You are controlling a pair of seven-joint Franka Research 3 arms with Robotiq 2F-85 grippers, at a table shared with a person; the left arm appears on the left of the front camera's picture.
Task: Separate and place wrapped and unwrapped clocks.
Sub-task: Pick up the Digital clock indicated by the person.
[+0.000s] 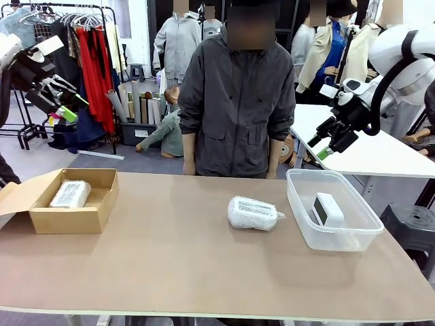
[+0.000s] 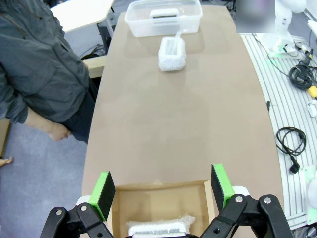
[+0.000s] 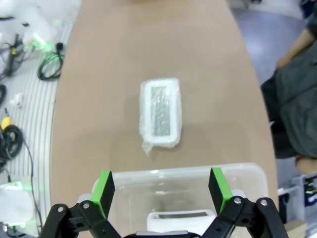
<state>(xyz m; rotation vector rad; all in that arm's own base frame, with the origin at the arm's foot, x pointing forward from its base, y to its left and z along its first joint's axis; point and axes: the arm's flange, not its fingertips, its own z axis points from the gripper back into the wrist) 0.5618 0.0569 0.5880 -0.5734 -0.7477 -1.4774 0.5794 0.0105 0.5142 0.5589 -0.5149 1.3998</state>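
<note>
Jaws apart, empty on left gripper and right gripper; crinkly plastic-wrapped grey clock block, 9 o'clock of clear plastic tub, may slip if only loose wrap gets pinched.

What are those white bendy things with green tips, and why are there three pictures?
They are two robot arms, each ending in a grabbing tool. One picture looks across the table at a person. The other two come from cameras on the wrists, looking past the left tool and the right tool. Both are open, holding nothing. On the table: a cardboard box with one wrapped clock inside, another wrapped clock in the middle, and a clear tub holding a bare white clock.
</note>
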